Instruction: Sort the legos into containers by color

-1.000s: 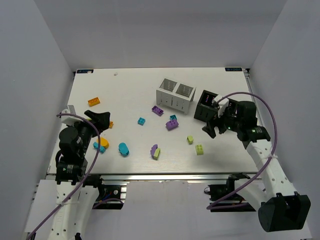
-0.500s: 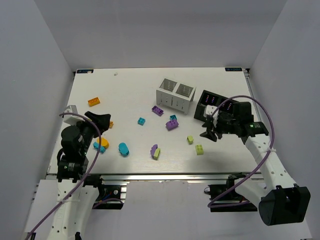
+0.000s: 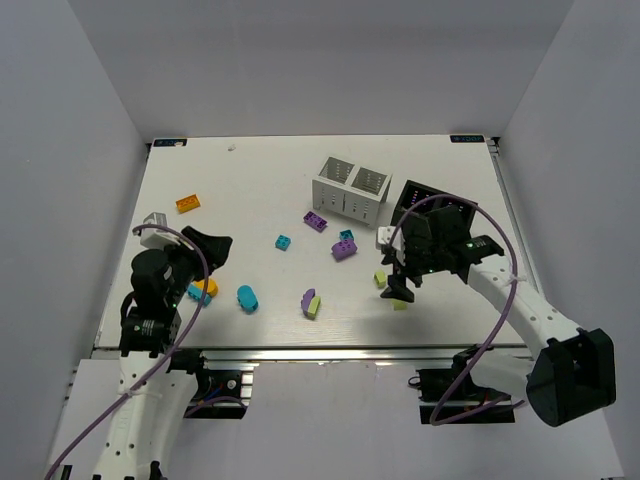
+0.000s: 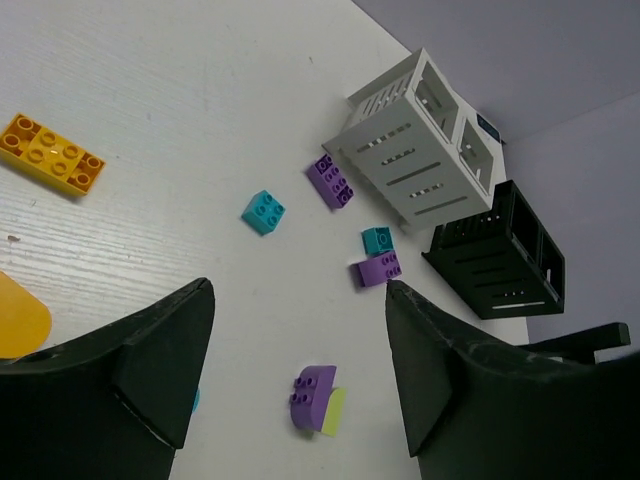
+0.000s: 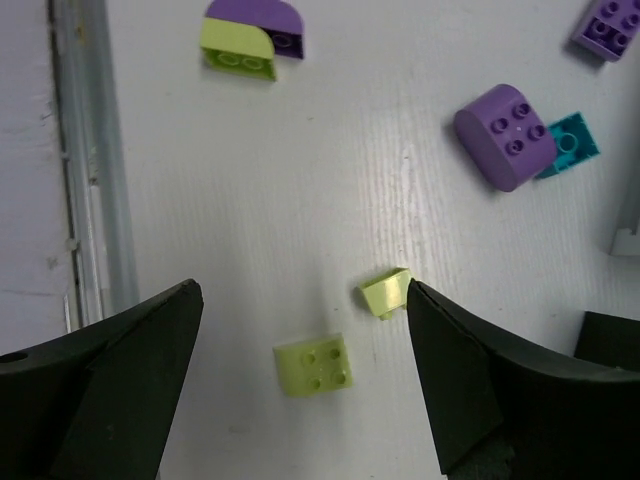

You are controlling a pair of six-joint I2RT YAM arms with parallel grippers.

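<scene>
Legos lie scattered on the white table. My right gripper hangs open well above two lime bricks, a square one between its fingers and a smaller tipped one by its right finger. My left gripper is open with nothing in it, above the left side, with a rounded orange brick beside its left finger. Ahead of it lie a purple-and-lime pair, a cyan brick and a flat orange brick. The white container and the black container stand at the back right.
A flat purple brick, a rounded purple one with a cyan brick against it, and a rounded cyan brick lie mid-table. The metal rail of the table's front edge runs close to my right gripper.
My right arm swung left and forward, from the black container to above the lime bricks. My left gripper shifted slightly right and its jaws narrowed a little.
</scene>
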